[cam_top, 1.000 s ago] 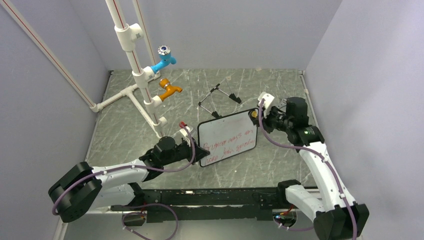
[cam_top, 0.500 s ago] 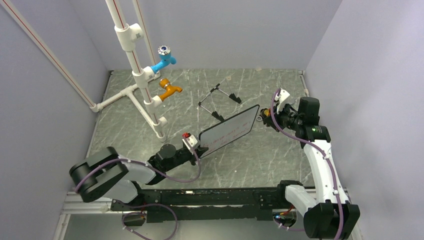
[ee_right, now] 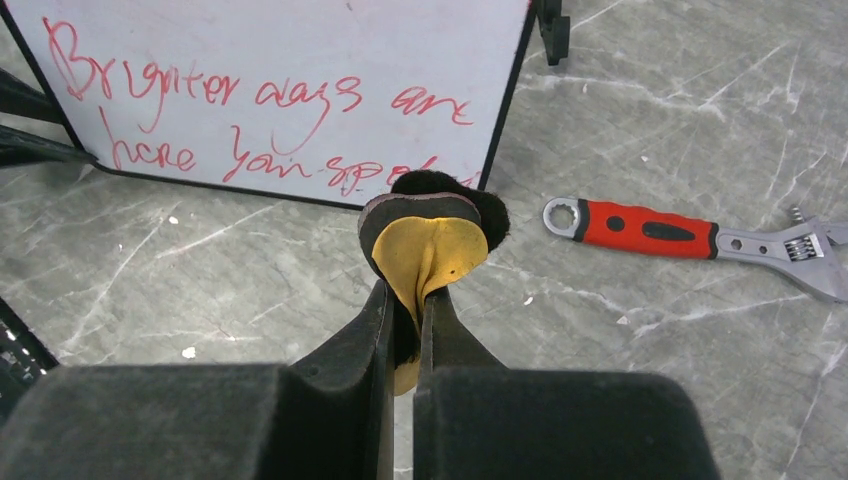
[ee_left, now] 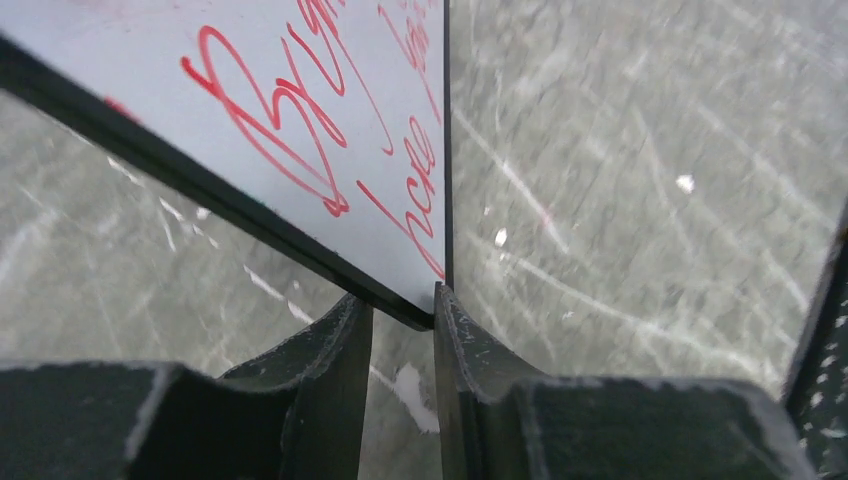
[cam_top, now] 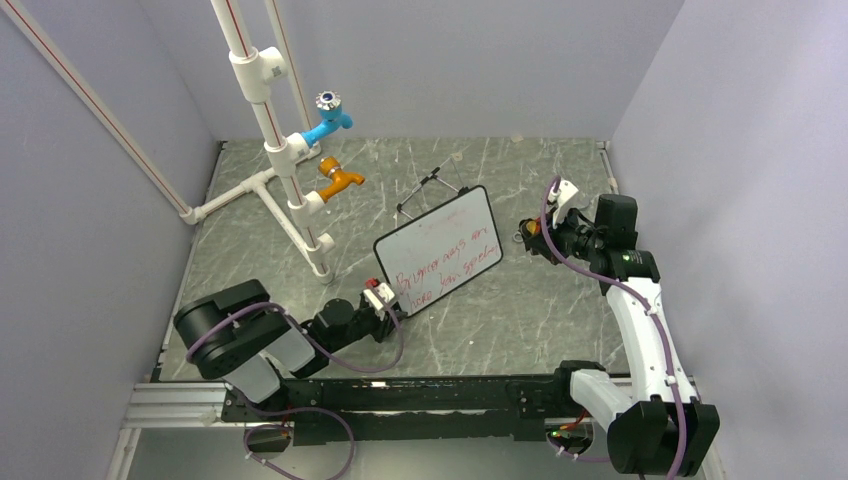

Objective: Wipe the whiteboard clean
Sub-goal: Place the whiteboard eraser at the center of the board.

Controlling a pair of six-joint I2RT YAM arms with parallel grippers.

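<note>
Starting with the top view, 1 small rectangular whiteboard [cam_top: 440, 252] with a thin black frame and 2 lines of red handwriting stands tilted on the grey marbled table [cam_top: 560, 310], near its middle. The left pincer [cam_top: 388, 298] sits at the board's near-left corner. The right pincer [cam_top: 527, 230] hangs just off the board's right edge, apart from it. At the far left rises 1 white plastic pipe stand [cam_top: 275, 150] carrying 2 taps, 1 blue tap [cam_top: 328, 118] and 1 orange tap [cam_top: 338, 180].

From the left wrist, the board's rounded lower corner sits at the mouth of the left pincer, right against the tip of 1 of its 2 black fingers [ee_left: 470, 350]. The jaws stand a little apart, with bare table showing through the narrow gap, and they clamp nothing.

From the right wrist, the right pincer is closed tight on 1 soft yellow-and-black eraser block [ee_right: 425, 245], squeezed between both fingers. The board stands just beyond the eraser, its lower frame edge very near the black pad; whether they touch I cannot tell. To the right lies 1 red-handled metal adjustable wrench [ee_right: 645, 228], flat on the table.
</note>
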